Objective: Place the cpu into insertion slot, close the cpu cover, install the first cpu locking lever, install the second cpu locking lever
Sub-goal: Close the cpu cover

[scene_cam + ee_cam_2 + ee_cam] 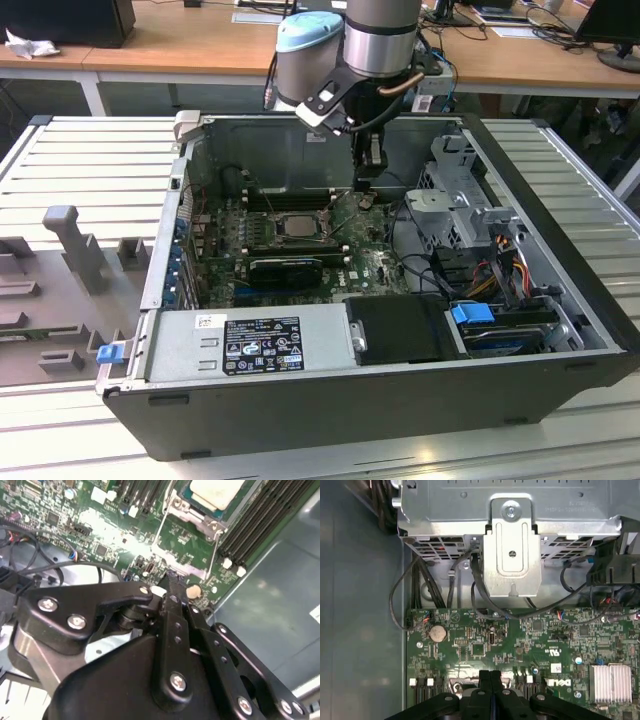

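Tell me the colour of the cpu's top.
The cpu is pale silver-grey on top, clearest in the second wrist view.

A robotics laboratory or test workshop, set up within an office-like room, is indicated: a slatted aluminium work table (80,150) is seen carrying an opened computer case (400,400), whose motherboard (520,645) and cpu (296,226) are laid bare beneath a robot arm (380,40). Grey moulded fixtures (75,245) are laid out on the table at the exterior view's left. At the far side, wooden desks (180,45) are lined up, strewn with cables (545,20) and topped by a dark monitor (612,20).
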Controlling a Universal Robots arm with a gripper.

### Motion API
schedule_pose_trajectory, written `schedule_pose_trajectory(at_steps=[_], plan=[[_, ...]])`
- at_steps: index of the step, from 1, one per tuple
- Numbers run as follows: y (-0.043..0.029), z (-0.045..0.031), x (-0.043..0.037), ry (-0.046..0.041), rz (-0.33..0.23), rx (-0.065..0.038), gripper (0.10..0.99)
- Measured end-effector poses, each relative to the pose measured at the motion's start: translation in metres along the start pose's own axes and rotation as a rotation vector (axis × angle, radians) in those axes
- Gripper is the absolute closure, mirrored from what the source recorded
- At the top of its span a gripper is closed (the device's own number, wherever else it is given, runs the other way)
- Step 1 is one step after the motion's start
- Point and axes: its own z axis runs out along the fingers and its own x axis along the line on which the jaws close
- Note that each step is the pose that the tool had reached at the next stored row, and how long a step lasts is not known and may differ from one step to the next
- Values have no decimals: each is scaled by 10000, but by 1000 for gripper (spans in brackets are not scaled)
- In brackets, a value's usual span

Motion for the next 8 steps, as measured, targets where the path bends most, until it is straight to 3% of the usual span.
schedule_pose_trajectory(at_steps=[3, 8], plan=[[73, 87, 1, -6, -1, 0, 980], [106, 227, 4, -6, -1, -1, 980]])
